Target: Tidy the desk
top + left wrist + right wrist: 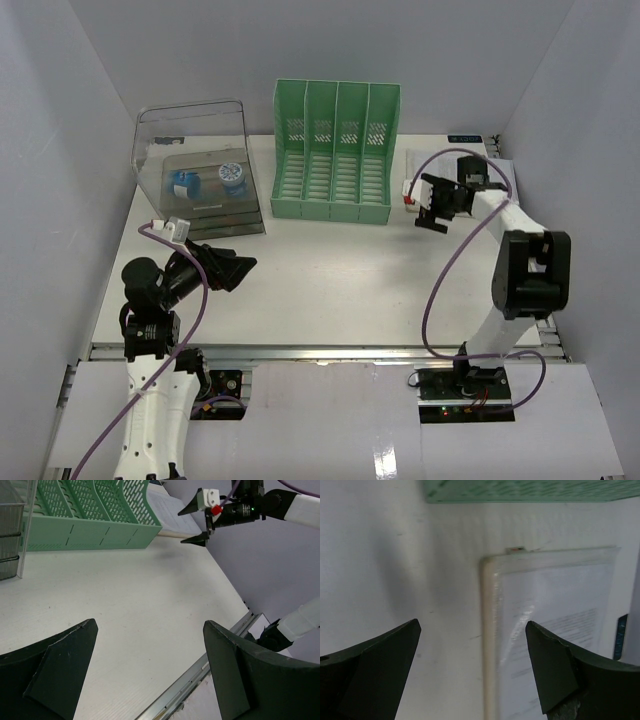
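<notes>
Desk: The desk [330, 280] is big, flat and white, with four straight sides. It is much bigger than all the things on it.
Desk place: It fills the middle of the top view, just past the two arm bases. Grey walls [60, 150] stand on three sides of it.
Desk top: Most of it is bare. Up close, the wrist views show a few tiny dark marks on the white.
Rail: A silver rail [330, 352] runs along the near edge, on the side where the arms are.
File rack: A green file rack [335, 150] stands at the far edge, about in the middle. It has four slots, and its walls are full of little holes.
Drawer box: A clear drawer box [195, 170] stands at the far left, just beside the rack. Some blue things [232, 175] sit inside it. I cannot tell what they are.
Paper: A paper in a clear sleeve [555, 630] lies flat at the far right, near the right end of the rack. It has printed lines, but they are too blurry to read.
Left gripper: The left gripper [232, 268] hangs over the near left part of the desk. Its jaws are wide apart, with nothing between them.
Right gripper: The right gripper [428, 205] hangs over the left edge of the paper. Its jaws are wide apart too, and it holds nothing.
</notes>
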### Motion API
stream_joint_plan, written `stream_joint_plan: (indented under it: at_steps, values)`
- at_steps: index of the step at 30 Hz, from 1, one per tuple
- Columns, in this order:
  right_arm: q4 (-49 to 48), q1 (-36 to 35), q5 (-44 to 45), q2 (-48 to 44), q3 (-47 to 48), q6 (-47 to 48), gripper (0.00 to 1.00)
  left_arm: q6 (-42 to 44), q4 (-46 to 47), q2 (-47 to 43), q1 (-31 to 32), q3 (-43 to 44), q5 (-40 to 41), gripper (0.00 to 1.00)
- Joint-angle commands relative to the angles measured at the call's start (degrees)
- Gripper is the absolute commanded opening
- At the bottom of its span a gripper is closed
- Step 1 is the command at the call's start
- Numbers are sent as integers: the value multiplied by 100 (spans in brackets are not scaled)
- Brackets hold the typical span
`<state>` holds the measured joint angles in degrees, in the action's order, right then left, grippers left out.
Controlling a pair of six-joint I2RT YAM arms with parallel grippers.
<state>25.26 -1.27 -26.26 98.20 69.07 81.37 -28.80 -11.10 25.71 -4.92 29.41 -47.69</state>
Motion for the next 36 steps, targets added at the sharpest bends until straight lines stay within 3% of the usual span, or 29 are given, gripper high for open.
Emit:
stream_joint_plan:
  at_steps: [1, 12, 18, 23, 26, 32, 36]
  values:
    - [33, 13, 362, 1067, 1055, 185, 89, 23, -33, -29, 26, 21, 106, 98]
    - [243, 4, 620, 2324, 2073, 125, 76, -64, 45, 13, 26, -22, 84, 98]
    - [965, 13, 824, 2907, 2788, 63, 40, -309, 190, 84, 26, -191, -57, 98]
    - [1183, 4, 725, 2749, 2581, 154, 9, -1428, 643, 236, 41, -734, -209, 98]
    - [1181, 13, 619, 2414, 2336, 155, 8, -2013, 886, 202, 129, -945, -165, 98]
    - [1140, 178, -279, 858, 1218, -873, 8, -2726, 1274, 205, 1504, -1008, 1262, 98]
    - [1136, 527, -1025, -383, 183, -1418, 8, -3135, 1921, 942, 3218, -941, 2482, 98]
